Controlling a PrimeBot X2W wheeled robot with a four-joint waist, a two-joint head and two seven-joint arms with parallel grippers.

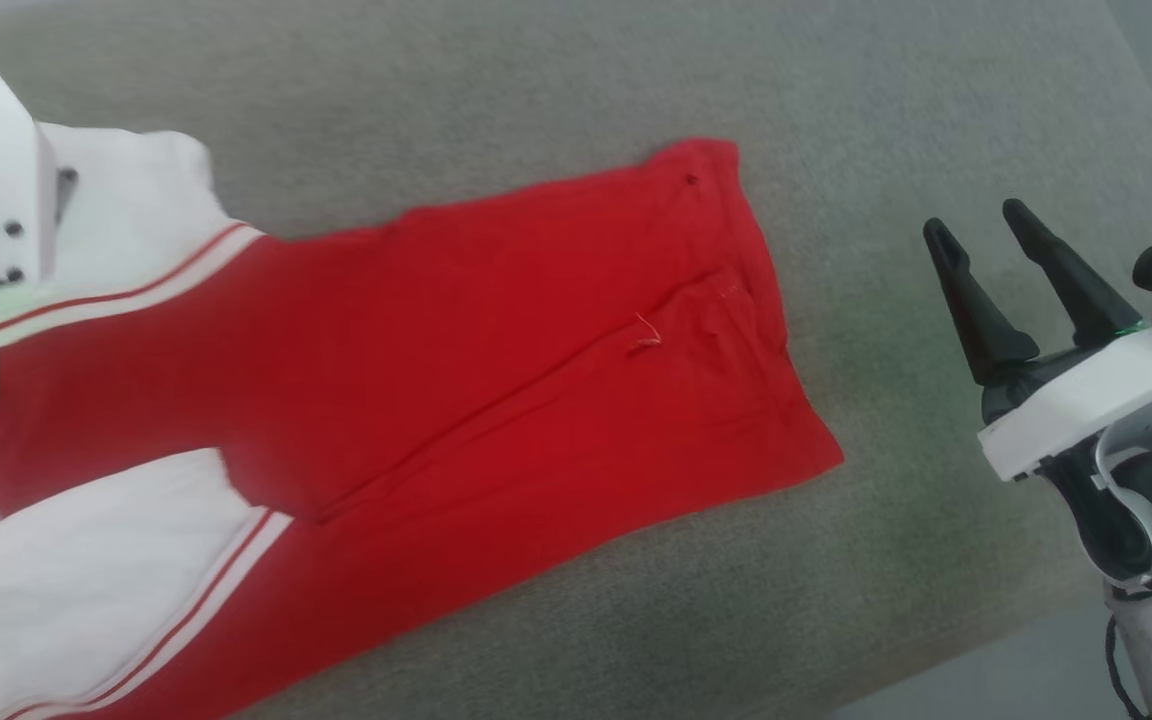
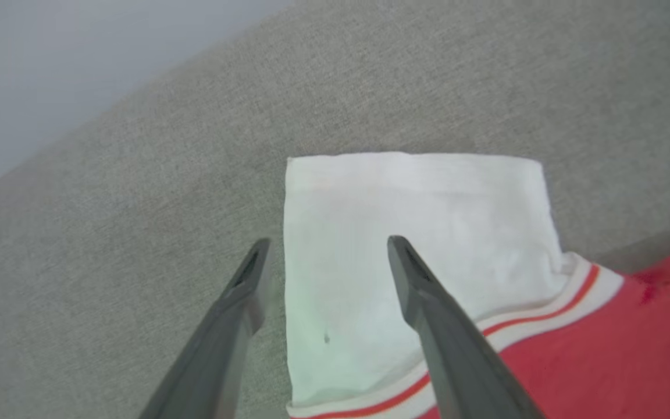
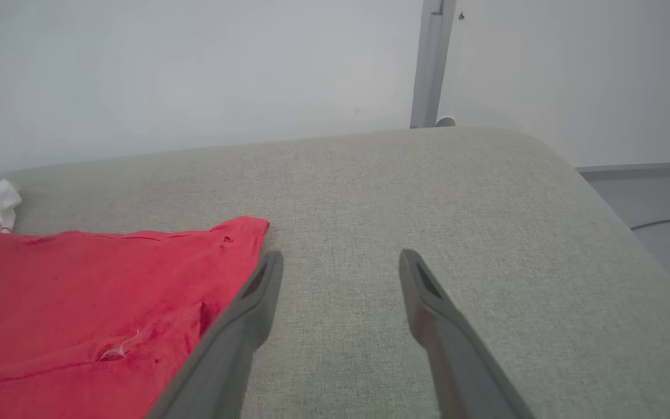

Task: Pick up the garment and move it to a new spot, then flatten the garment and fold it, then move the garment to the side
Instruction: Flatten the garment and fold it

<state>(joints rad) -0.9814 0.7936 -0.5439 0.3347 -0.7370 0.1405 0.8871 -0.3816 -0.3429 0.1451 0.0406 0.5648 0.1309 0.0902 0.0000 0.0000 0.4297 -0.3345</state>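
Observation:
The garment (image 1: 456, 350), a red jersey with white sleeves and red-striped trim, lies spread flat across the grey cushion, its hem toward the right, plain red side up with no print showing. My right gripper (image 1: 976, 235) hovers open to the right of the hem, off the cloth. From the right wrist, my right gripper (image 3: 341, 262) hangs over bare cushion with the garment's red hem corner (image 3: 137, 279) just to the left of the left finger. My left gripper (image 2: 326, 250) is open above one white sleeve (image 2: 416, 233), its fingers straddling the sleeve's edge with nothing held.
The grey upholstered cushion (image 1: 556, 80) has bare room beyond and to the right of the garment. Its rounded edge (image 3: 602, 192) drops to a grey floor with a dark cable (image 3: 669, 220). A pale wall and a grey post (image 3: 428, 64) stand behind.

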